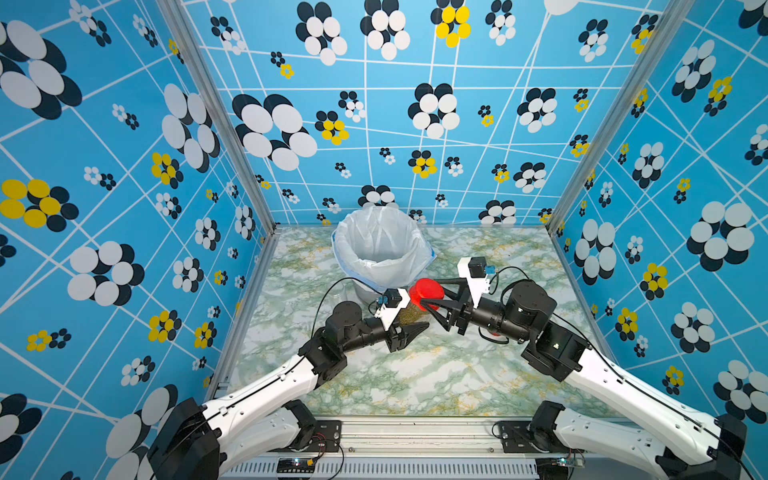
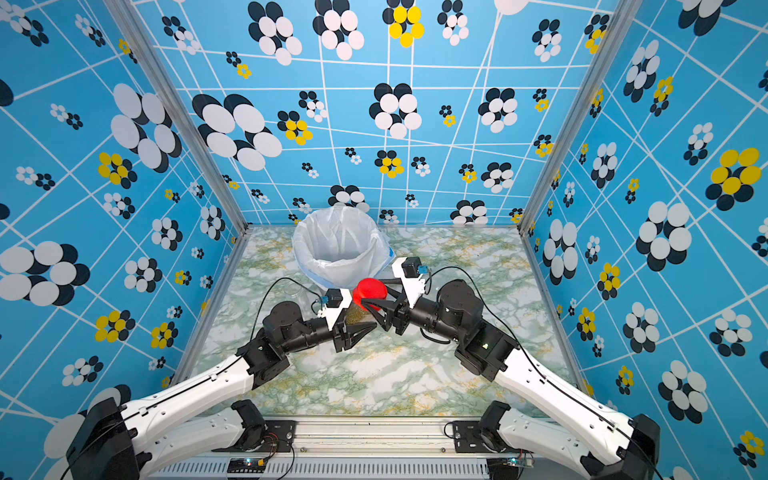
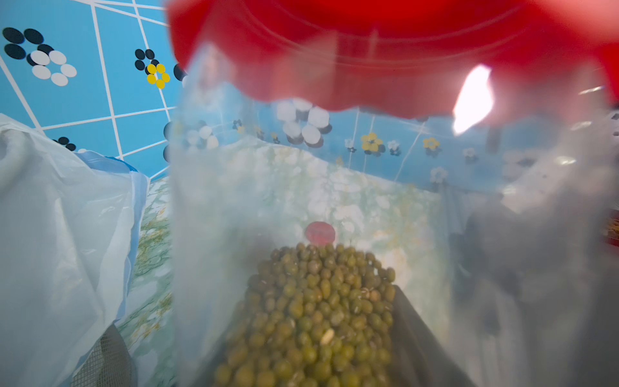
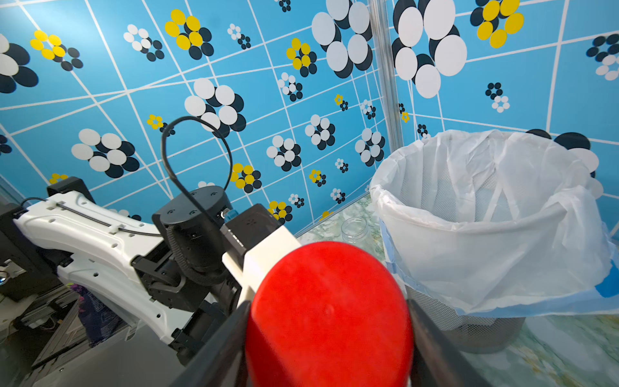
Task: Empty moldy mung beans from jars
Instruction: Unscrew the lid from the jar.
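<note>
A clear jar [image 1: 409, 316] holding mung beans [image 3: 311, 318] is off the table in front of the bin, with my left gripper [image 1: 412, 326] shut on its body. In the left wrist view the jar [image 3: 234, 201] fills the frame, and a dark finger [image 3: 413, 338] lies along its wall. Its red lid [image 1: 426, 291] [image 2: 370, 291] points toward the right arm. My right gripper [image 1: 429, 300] [image 4: 330, 323] is shut on that lid [image 4: 330, 311], one finger [image 4: 224, 338] pressed to each side. The beans lie heaped in the jar's lower part.
A bin lined with a white bag [image 1: 347, 245] [image 2: 305, 245] [image 4: 469, 217] stands at the back, just behind both grippers. An empty clear lidless jar [image 4: 355, 228] [image 1: 338, 293] stands left of the bin. Something red [image 1: 494, 332] shows under the right arm.
</note>
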Available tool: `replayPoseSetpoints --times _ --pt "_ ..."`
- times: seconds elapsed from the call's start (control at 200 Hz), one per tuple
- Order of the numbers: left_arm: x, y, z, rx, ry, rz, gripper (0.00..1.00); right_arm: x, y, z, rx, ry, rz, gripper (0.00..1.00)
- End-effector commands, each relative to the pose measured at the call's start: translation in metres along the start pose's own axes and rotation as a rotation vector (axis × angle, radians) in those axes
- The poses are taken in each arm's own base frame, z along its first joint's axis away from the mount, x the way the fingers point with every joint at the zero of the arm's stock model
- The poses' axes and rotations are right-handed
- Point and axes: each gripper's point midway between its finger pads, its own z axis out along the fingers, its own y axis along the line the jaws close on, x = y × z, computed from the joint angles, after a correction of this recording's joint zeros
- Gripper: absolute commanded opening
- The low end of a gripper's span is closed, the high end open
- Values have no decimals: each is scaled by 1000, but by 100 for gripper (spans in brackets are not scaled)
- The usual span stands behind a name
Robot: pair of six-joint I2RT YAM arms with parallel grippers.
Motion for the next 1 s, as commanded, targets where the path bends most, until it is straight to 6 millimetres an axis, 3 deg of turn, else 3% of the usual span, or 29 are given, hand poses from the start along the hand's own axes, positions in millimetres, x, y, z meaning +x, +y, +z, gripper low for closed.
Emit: replayPoseSetpoints --times 0.0,0.15,0.245,0.31,0.35,0.485,0.76,0.78,0.844,0.909,0.994 --pt "-44 -6 -14 87 -138 -2 39 -15 18 -4 -148 -2 -17 50" --pt "-46 -9 -21 139 -134 -7 39 -6 27 0 -233 59 -89 44" --pt "-48 -11 -22 168 -117 -6 39 0 31 -2 -252 100 -154 23" --pt "-47 -10 -21 169 -104 -3 39 1 31 -4 -253 120 -175 16" --pt "-47 -9 -20 170 -97 -2 39 1 31 -4 -248 130 -182 0" --pt "-47 -8 -19 186 -91 -7 39 2 30 -6 -238 154 -200 0" --pt "-49 -17 -17 301 -45 -23 38 2 52 -13 -420 184 -222 0" --pt "-49 -17 -16 297 -45 -26 38 0 52 -13 -419 181 -219 3" --pt "-50 -13 -16 275 -49 -28 37 -8 49 -11 -389 169 -202 32" --pt "-50 -11 -16 256 -50 -29 37 -16 48 -11 -367 141 -181 54" --pt "-49 -10 -15 243 -46 -26 37 -24 43 -6 -328 111 -136 65"
